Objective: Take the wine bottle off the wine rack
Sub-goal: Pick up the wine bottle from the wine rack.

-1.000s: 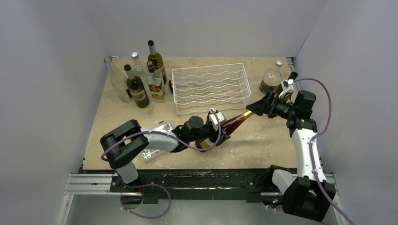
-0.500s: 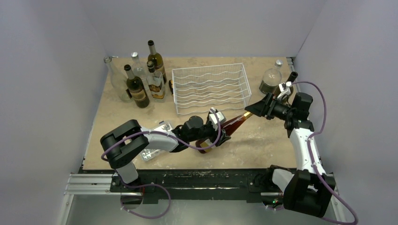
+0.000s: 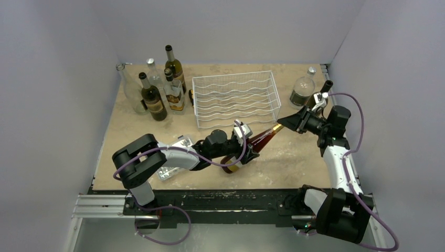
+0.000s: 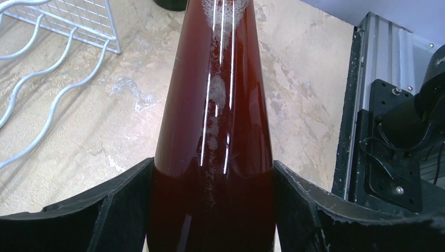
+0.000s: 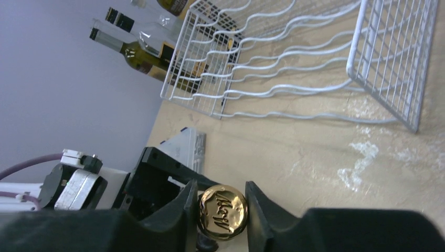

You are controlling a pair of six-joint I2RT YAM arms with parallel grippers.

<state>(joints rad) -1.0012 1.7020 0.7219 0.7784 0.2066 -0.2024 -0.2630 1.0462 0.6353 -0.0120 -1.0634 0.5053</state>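
Left wrist view, closest to me: the left gripper [image 4: 212, 212] has both black fingers [image 4: 123, 210] pressed against the sides of the wine bottle [image 4: 215, 105], clamping its dark amber body; the glass tapers away from the camera over the tan table [image 4: 294, 94], and a corner of the white wine rack [image 4: 52, 79] sits off to the left, apart from the bottle.

From the right wrist, the right gripper [image 5: 221, 197] is pinching the bottle's gold cap [image 5: 222, 212] between its fingertips; beyond it I see a clear plastic box [image 5: 183, 144], then the rack's wavy wire rows.

Seen from the top external camera, the bottle hangs tilted between the two grippers, neck toward the right arm, out of the rack and just in front of its near right corner; I see no bottle in the rack; farther back, a group of upright bottles [image 3: 157, 92] stands left of the rack, and a round clear bottle [image 3: 303, 92] stands to its right.
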